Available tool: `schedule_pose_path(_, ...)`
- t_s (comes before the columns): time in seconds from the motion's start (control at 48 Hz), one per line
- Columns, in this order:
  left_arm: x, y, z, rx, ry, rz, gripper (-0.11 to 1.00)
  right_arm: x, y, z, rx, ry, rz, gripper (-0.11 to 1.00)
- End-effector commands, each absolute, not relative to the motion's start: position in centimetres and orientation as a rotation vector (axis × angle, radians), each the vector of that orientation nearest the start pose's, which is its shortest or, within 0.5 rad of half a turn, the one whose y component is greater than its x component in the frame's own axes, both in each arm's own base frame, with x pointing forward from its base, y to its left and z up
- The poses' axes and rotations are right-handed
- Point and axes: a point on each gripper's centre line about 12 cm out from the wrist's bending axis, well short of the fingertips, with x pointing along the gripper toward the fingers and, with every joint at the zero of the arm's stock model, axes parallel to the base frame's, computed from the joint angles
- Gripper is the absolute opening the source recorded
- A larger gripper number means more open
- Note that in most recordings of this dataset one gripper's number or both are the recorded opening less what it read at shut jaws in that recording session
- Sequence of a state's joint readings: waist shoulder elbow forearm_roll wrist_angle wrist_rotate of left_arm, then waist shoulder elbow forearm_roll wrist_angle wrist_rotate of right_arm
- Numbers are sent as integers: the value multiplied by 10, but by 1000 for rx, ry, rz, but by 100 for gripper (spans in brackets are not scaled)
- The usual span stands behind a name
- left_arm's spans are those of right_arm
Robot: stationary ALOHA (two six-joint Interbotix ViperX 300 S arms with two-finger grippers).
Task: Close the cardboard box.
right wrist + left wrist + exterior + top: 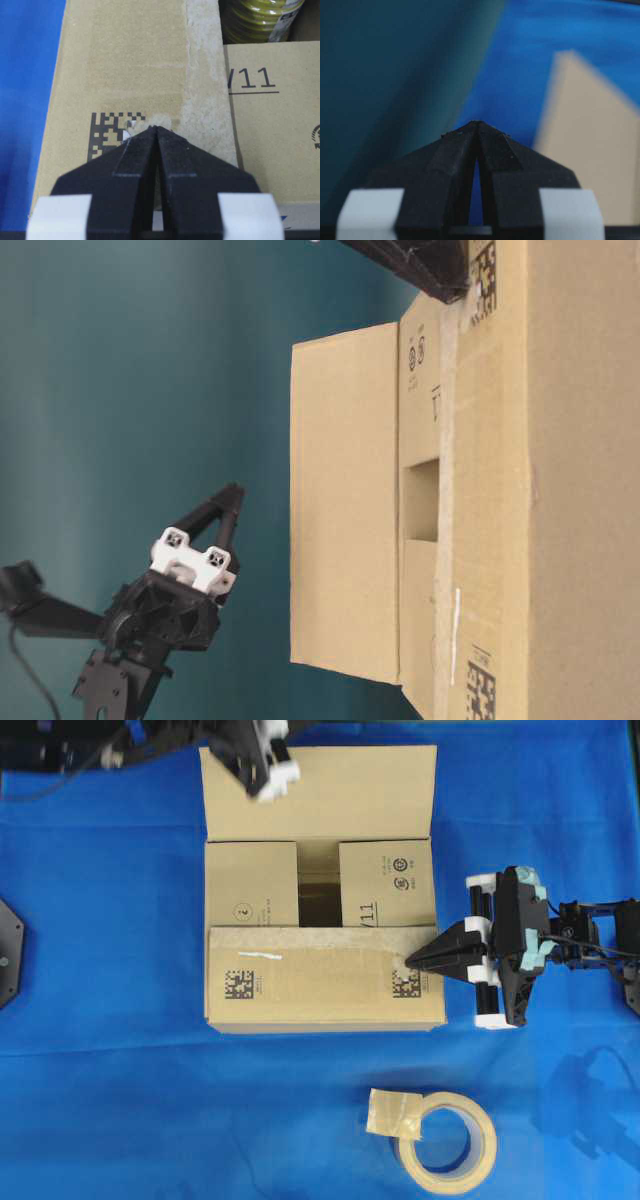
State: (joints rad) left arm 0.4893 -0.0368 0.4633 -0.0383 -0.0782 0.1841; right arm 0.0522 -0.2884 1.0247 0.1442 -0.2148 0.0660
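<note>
The near flap of the cardboard box (325,975) is being pressed by the clenched right pincer (412,961) (left pincer (476,123) likewise clenched, empty, hovering apart).

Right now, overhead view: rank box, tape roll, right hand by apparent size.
1. box
2. right hand, with its mount
3. tape roll
The last two look close; the hand sits higher, nearer the camera, so unsure.

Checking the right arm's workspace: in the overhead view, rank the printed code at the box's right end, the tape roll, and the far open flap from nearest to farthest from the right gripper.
1. Printed code: under the right gripper tips, on the folded near flap.
2. Tape roll: on the cloth, below the gripper.
3. Far open flap: at the top, beyond the box opening, beside the left gripper.
</note>
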Motion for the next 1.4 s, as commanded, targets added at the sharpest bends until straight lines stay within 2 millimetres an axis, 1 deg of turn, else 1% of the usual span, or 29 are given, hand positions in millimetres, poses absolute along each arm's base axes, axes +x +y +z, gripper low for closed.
schedule_pose_path(0.0, 381, 221, 276, 41, 416, 489, 0, 300, 11, 177, 182, 499, -34, 0)
schedule_pose_path(0.063, 383, 224, 271, 25, 481, 481, 0, 300, 11, 177, 182, 499, -34, 0)
schedule_pose_path(0.167, 388, 221, 264, 0, 570, 457, 0, 300, 11, 177, 182, 494, -34, 0)
schedule_pose_path(0.271, 391, 214, 260, 2, 630, 427, 0, 300, 11, 178, 177, 491, -33, 0)
schedule_pose_path(0.375, 394, 206, 258, 6, 648, 404, 0, 300, 11, 177, 176, 493, -34, 0)
schedule_pose_path(0.48, 396, 197, 260, 10, 655, 384, 0, 300, 10, 178, 176, 491, -35, 0)
schedule_pose_path(0.688, 393, 180, 276, -20, 658, 362, 0, 300, 10, 178, 175, 491, -35, 0)
schedule_pose_path(0.855, 390, 156, 285, -19, 671, 315, 0, 300, 10, 178, 176, 489, -35, 0)
schedule_pose_path(0.98, 386, 134, 285, -24, 692, 273, 0, 301, 10, 178, 177, 486, -37, 0)
schedule_pose_path(1.105, 380, 109, 277, -48, 724, 233, 0, 301, 10, 178, 177, 486, -37, 0)
schedule_pose_path(1.376, 365, 68, 261, -138, 743, 188, 0, 301, 9, 179, 176, 483, -40, 0)
